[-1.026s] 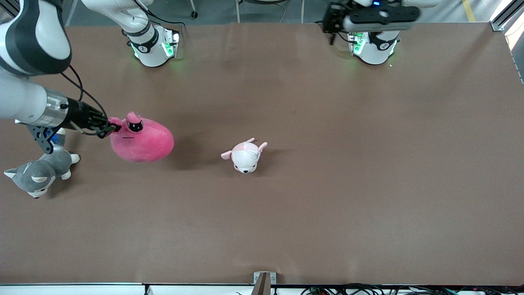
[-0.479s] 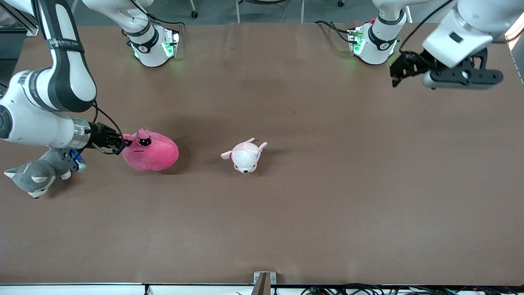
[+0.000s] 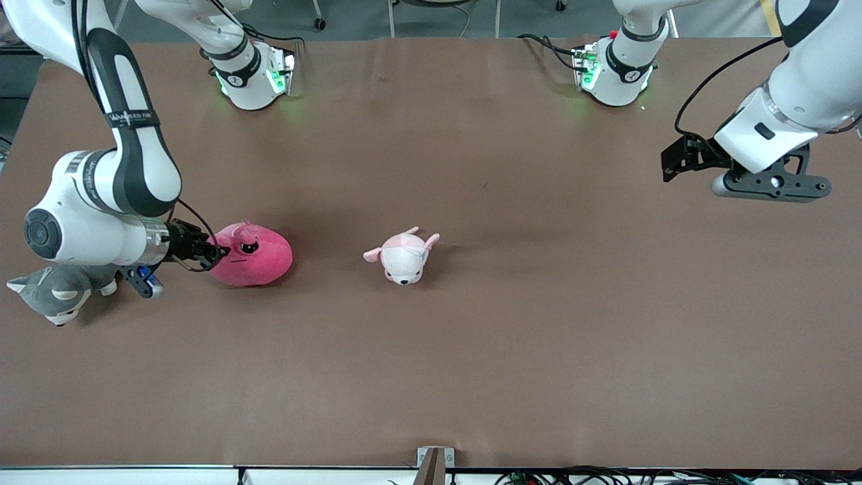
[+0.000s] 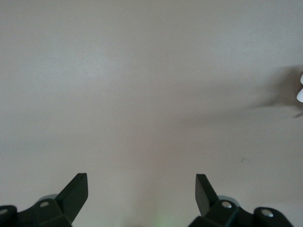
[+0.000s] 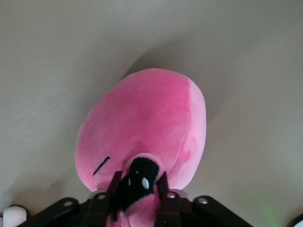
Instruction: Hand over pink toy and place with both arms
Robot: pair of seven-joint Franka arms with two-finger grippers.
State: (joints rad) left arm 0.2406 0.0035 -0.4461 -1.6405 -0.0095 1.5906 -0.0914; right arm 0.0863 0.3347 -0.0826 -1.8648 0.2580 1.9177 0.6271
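Observation:
The pink toy (image 3: 252, 254) lies on the brown table toward the right arm's end. My right gripper (image 3: 217, 254) is shut on it at the end with the dark eye. In the right wrist view the fingers (image 5: 113, 189) pinch the plush round its black eye patch, and the pink toy's body (image 5: 147, 123) stretches away over the table. My left gripper (image 3: 771, 186) hangs in the air over the table's left-arm end, open and empty. In the left wrist view its fingertips (image 4: 78, 187) stand wide apart over bare table.
A white plush puppy (image 3: 404, 254) with pale-pink ears lies near the table's middle. A grey-and-white husky plush (image 3: 57, 291) lies at the right arm's end, beside that arm's wrist. The two arm bases (image 3: 252, 74) stand along the table's top edge.
My right gripper has lowered the pink toy onto the table, a little nearer the front camera. My left arm has swung from over its base to the left-arm end and dropped lower.

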